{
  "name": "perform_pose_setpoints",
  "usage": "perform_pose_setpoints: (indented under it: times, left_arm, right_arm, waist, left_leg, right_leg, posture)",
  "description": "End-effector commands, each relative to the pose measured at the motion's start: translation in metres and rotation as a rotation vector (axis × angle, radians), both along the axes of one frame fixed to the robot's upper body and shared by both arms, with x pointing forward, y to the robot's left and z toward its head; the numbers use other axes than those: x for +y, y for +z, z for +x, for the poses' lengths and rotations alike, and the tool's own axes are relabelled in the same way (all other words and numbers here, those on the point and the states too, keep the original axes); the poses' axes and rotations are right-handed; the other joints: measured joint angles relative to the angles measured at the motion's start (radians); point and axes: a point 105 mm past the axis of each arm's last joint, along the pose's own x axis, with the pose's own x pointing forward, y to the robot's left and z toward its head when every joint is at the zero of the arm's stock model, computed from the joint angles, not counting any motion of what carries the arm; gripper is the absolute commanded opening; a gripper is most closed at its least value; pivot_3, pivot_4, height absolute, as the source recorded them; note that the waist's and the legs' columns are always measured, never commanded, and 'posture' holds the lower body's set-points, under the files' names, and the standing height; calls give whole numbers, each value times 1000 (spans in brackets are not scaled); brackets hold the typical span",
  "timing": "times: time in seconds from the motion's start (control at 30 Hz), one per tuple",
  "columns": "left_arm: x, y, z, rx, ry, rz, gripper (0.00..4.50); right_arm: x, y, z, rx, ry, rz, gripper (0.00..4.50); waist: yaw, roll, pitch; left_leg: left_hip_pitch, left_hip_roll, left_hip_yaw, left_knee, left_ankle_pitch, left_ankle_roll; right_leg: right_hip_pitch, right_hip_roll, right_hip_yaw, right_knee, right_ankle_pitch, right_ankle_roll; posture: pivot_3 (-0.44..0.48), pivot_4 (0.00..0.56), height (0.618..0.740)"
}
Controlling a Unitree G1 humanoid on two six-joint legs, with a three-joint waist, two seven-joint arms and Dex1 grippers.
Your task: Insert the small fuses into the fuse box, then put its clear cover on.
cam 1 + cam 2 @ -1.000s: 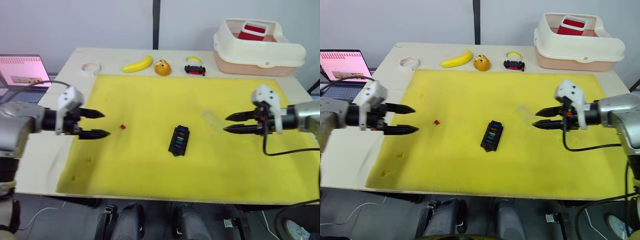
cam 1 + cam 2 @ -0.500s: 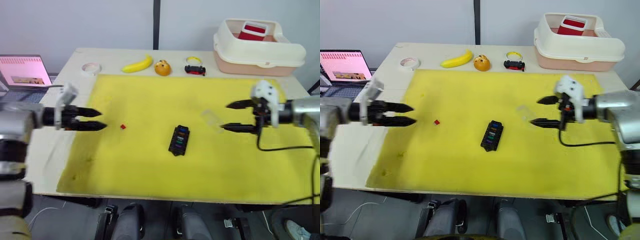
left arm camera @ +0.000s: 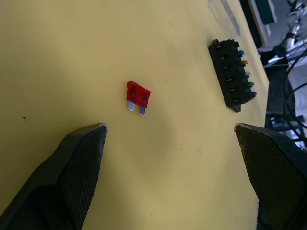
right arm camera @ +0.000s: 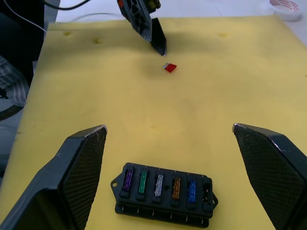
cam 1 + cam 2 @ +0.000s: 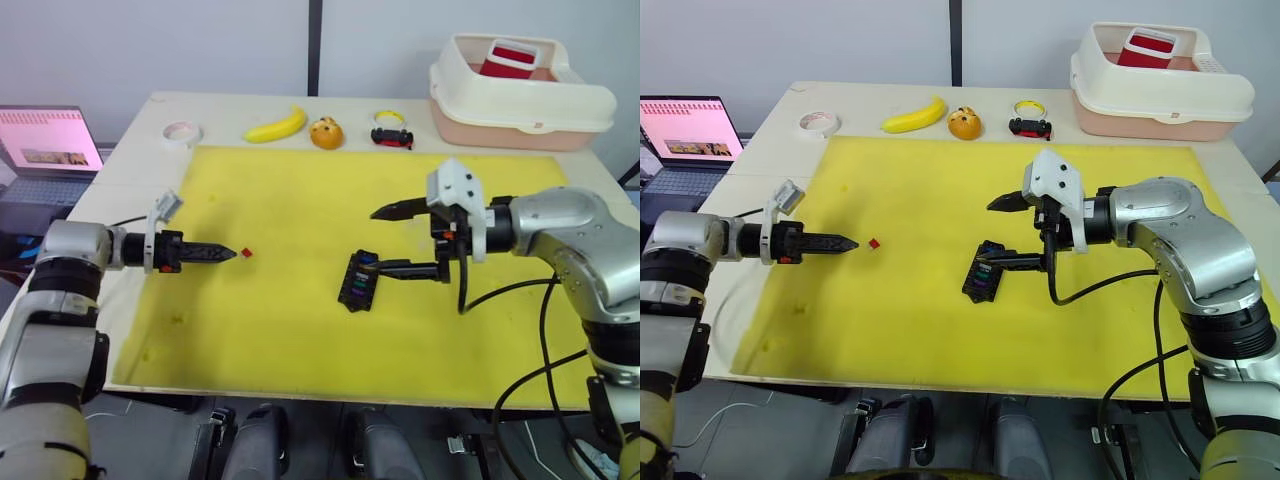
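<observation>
Head views: right gripper [image 5: 996, 233], formerly out by the mat's right side, now at the fuse box [image 5: 983, 271] mid-mat, jaws wide, one finger above it, one just beside it. Left gripper [image 5: 222, 254] has advanced to just short of the red fuse [image 5: 246, 253]; its spread cannot be told here. Banana [image 5: 276, 127] and cream bin [image 5: 520, 95] along the far edge.

Left wrist view: fingers spread, red fuse [image 3: 138, 96] lying loose ahead; clear cover [image 3: 224, 16] cut off at the frame edge.

Right wrist view: box [image 4: 164, 193] holds purple, green, grey, amber and blue fuses; last slot unclear.
</observation>
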Motion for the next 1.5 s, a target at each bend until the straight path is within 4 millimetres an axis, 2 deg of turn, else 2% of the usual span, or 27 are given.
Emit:
perform_pose_setpoints:
  times: [0.03, 0.57, 1.0, 1.1, 1.23, 1.5]
  left_arm:
    - [-8, -3, 1, 5, -21, -8, 4500]
    - [-25, -17, 11, 25, -21, -29, 4500]
    - [-38, -10, 18, -2, -49, -47, 4500]
    - [-42, -11, 19, -8, -58, -52, 3616]
    - [-44, -14, 18, -11, -72, -39, 1587]
    - [-41, -14, 21, -24, -52, -30, 1587]
  right_arm:
    - [6, 13, -6, -51, 26, 16, 4468]
    - [15, 10, -17, -31, 32, 30, 4468]
    - [20, 10, -22, -21, 33, 36, 4468]
    - [20, 10, -23, -22, 34, 35, 4500]
    - [21, 10, -23, -18, 33, 34, 4500]
    - [23, 8, -25, -4, 28, 37, 4500]
  waist:
    - [1, 0, 0]
    - [24, 0, 0]
    - [28, 0, -1]
    - [27, 0, -1]
    - [24, 0, -1]
    - [17, 0, 0]
  left_leg:
    - [0, 0, 0, 0, 0, 0]
    - [1, -1, 0, 1, 0, 0]
    - [2, -1, -3, 2, 0, 0]
    - [2, -1, -4, 2, 0, 0]
    - [1, -1, -4, 2, 0, 1]
    - [2, 0, -4, 2, 0, 1]
  right_leg:
    - [0, 0, 0, 0, 0, 0]
    - [2, -1, 0, 0, 0, 0]
    - [6, -1, -3, -2, 0, 1]
    - [7, -1, -3, -2, 0, 1]
    - [7, -1, -3, -4, 1, 1]
    - [6, 0, -3, -2, 1, 1]
  posture:
    - [0, 150, 740]
    - [0, 150, 740]
    - [0, 150, 740]
    - [0, 150, 740]
    - [0, 150, 740]
    - [0, 150, 740]
